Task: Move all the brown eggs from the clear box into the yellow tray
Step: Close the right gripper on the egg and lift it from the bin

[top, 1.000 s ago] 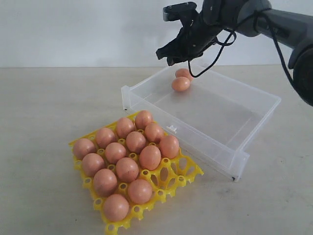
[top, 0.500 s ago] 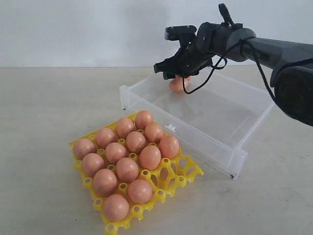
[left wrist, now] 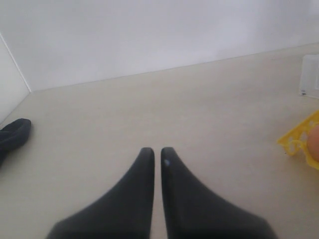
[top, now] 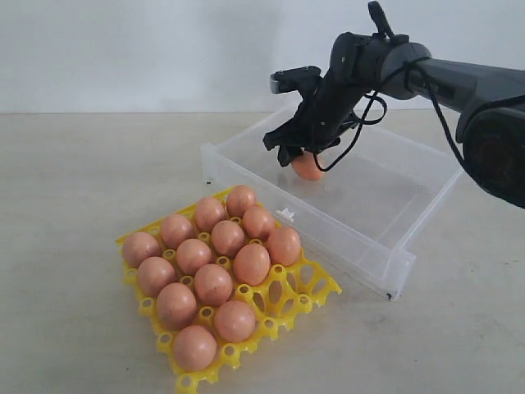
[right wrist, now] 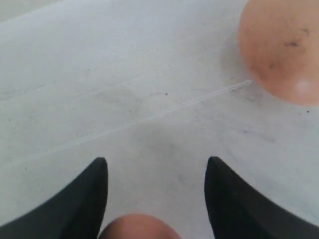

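Two smooth orange-brown eggs (right wrist: pixel 281 50) lie on the floor of the shallow transparent plastic box (top: pixel 328 232), right of centre in the exterior view. The other eggs fill most cups of the bright yellow plastic grid tray (top: pixel 316 287) at lower left on the bench (top: pixel 74 180). We see the right claw (right wrist: pixel 155 160) spread apart over one boxed egg. The left claw (left wrist: pixel 153 152) is pressed together above bare bench.

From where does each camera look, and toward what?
Exterior view: off the arms, above the table; yellow tray, clear box, right arm, right tool.
Left wrist view: on left arm, along the table; shut left tool, tray corner.
Right wrist view: on right arm, down into the box; open right tool, two brown eggs.
Shared: exterior and left wrist, tray; exterior and right wrist, box.
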Controlling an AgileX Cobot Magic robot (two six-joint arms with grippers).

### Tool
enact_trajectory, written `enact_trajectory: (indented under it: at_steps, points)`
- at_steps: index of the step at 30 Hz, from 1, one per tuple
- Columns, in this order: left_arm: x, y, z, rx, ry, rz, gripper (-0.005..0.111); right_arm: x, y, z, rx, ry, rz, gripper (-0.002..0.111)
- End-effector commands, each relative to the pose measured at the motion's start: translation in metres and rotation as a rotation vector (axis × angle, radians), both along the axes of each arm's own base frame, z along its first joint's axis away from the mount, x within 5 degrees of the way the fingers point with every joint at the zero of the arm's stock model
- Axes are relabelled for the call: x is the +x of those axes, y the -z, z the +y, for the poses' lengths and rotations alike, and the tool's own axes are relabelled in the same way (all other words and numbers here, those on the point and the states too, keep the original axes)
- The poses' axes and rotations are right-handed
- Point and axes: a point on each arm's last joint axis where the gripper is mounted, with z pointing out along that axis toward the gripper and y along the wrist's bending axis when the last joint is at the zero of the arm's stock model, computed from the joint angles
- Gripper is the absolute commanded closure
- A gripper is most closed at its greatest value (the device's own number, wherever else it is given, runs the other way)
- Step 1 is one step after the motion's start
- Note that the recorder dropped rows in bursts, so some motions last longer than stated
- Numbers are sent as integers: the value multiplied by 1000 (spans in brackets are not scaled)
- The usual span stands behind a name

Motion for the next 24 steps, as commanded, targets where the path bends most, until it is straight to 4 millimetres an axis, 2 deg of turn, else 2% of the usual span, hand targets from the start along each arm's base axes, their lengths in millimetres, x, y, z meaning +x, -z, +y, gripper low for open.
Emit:
enact_trajectory:
  at_steps: [1,3,7,15,18,20,24]
  points:
    - [0,1,0,-3,-2,0,103,-4,-28,-4,-9,-38,-20,58]
    - [0,1,0,-3,-2,0,103,-8,-36,-5,-10,-47,-1,58]
    - [0,1,0,-3,-2,0,103,-15,-37,-5,-17,-67,69,58]
    - [0,1,0,-3,-2,0,103,-11,-8,-4,-13,-60,100,58]
    - [0,1,0,-3,-2,0,103,-11,-7,-4,-15,-60,101,59]
    - [0,1,0,-3,-2,0,103,-11,-8,-4,-15,-60,106,69]
    - [0,1,0,-3,-2,0,103,-12,-8,-4,-22,-60,114,108]
